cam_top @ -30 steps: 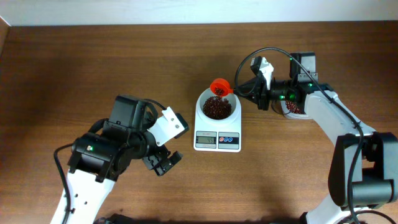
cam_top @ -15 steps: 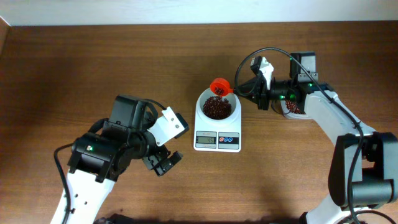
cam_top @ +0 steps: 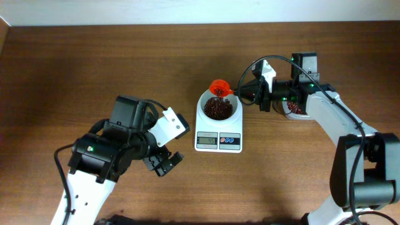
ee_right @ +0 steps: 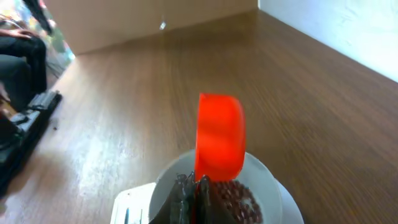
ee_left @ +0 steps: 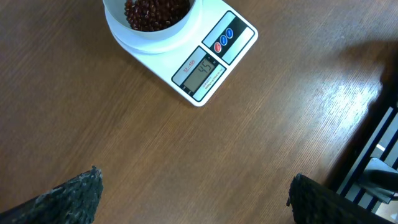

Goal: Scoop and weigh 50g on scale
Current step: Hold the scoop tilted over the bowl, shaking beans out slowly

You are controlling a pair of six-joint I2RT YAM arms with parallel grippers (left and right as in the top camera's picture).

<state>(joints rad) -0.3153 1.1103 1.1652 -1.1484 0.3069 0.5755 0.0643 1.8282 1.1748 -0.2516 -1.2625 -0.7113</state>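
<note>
The white scale (cam_top: 218, 141) stands mid-table with a round white bowl (cam_top: 232, 112) on it, and dark red-brown beans (cam_top: 217, 109) lie in the bowl. My right gripper (cam_top: 242, 92) is shut on the handle of an orange scoop (cam_top: 219, 86), whose cup is tipped over the bowl's far rim. The right wrist view shows the scoop (ee_right: 220, 135) on its side above the beans (ee_right: 239, 198), with the gripper (ee_right: 193, 188) closed on its handle. My left gripper (cam_top: 164, 164) is open and empty, down-left of the scale (ee_left: 214, 56), its fingers (ee_left: 73, 194) wide apart over bare wood.
A clear tub holding more beans (cam_top: 294, 108) sits right of the scale, mostly hidden under my right arm. The table's far edge meets a white wall. In the left wrist view, dark equipment (ee_left: 379, 149) shows past the table's edge.
My right wrist has turned a little but hardly shifted, while the scoop stays over the bowl's far rim. The left arm has not moved.
</note>
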